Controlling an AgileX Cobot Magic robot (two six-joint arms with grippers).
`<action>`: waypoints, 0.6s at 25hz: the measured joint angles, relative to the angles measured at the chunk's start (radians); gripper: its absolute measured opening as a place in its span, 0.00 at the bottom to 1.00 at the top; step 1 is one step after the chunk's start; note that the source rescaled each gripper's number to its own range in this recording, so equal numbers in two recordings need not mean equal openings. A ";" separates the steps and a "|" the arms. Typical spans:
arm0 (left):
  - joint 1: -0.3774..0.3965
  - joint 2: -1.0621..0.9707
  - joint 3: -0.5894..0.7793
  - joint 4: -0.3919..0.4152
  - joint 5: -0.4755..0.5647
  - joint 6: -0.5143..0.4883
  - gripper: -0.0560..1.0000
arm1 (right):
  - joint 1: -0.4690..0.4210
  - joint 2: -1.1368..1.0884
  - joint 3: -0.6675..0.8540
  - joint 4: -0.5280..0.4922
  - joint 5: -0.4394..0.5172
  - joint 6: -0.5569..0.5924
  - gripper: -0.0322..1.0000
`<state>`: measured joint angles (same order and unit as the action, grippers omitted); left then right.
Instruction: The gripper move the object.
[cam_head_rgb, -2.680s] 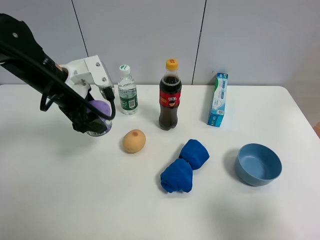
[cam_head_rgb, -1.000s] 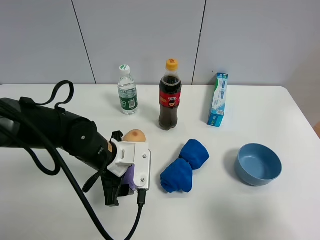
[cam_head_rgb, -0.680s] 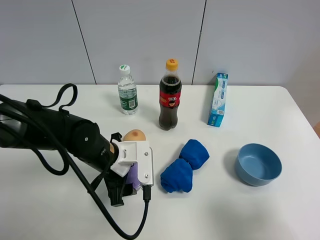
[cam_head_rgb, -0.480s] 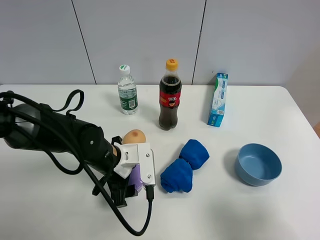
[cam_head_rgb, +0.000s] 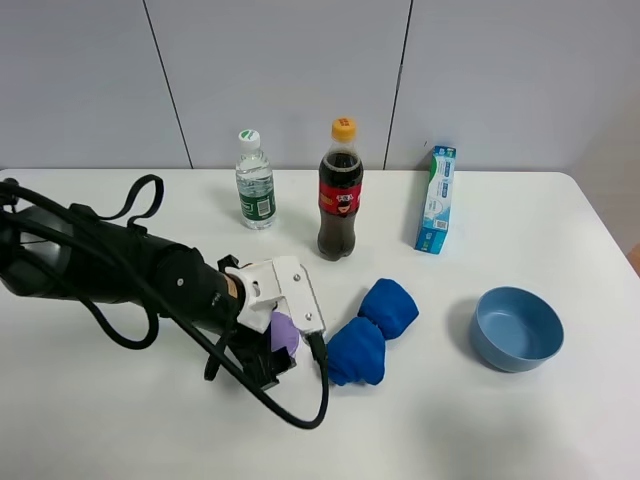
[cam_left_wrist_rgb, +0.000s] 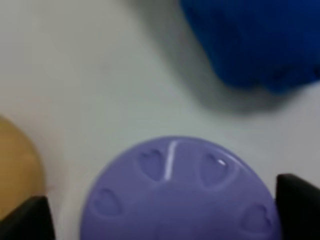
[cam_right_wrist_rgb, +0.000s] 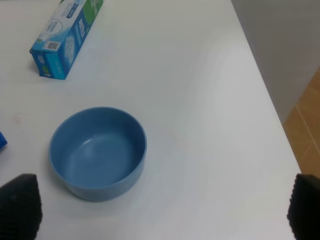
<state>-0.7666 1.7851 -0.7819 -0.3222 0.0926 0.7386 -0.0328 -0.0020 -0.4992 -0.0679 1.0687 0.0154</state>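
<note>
– Fingers (cam_left_wrist_rgb: 295, 207) of the left gripper (cam_head_rgb: 277, 351) are opening around the purple-lidded jar (cam_head_rgb: 284, 331). From the left wrist camera we see a dark tip on either side of the lid, with little hearts pressed into its top.

– Where do we place it on the overhead shot?

– Lower middle of the frame, a touch left of centre, low over the white table (cam_head_rgb: 480, 430). We can't tell whether the base touches the table, because the gripper covers it. The black cabled arm (cam_head_rgb: 110, 275) lies in from the left edge.

– And its neighbours?

– A blue cloth bundle (cam_head_rgb: 368, 330) sits just beside the jar on the right. The wrist camera also shows a tan egg (cam_left_wrist_rgb: 15, 172) near the jar, on the side away from the cloth.

– Back row for us?

– In the upper middle, a water bottle (cam_head_rgb: 255, 180) and a cola bottle (cam_head_rgb: 340, 190) stand upright and apart. A blue-and-green carton (cam_head_rgb: 436, 200) lies further right.

– Now the right gripper (cam_right_wrist_rgb: 160, 212).

– Its fingers (cam_right_wrist_rgb: 19, 205) are released and spread wide apart. We're looking between them at the blue bowl (cam_right_wrist_rgb: 97, 152), with the carton beyond it. On the overhead shot that bowl sits at the right of the frame, well apart from the jar.
</note>
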 joint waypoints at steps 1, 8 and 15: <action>0.000 -0.001 -0.001 0.013 -0.008 -0.039 0.71 | 0.000 0.000 0.000 0.000 0.000 0.000 1.00; 0.000 -0.039 -0.001 0.030 0.010 -0.279 0.77 | 0.000 0.000 0.000 0.000 0.000 0.000 1.00; 0.145 -0.253 -0.006 0.144 0.051 -0.745 0.77 | 0.000 0.000 0.000 0.000 0.000 0.000 1.00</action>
<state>-0.6216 1.5322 -0.7883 -0.1779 0.1436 -0.0066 -0.0328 -0.0020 -0.4992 -0.0679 1.0687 0.0154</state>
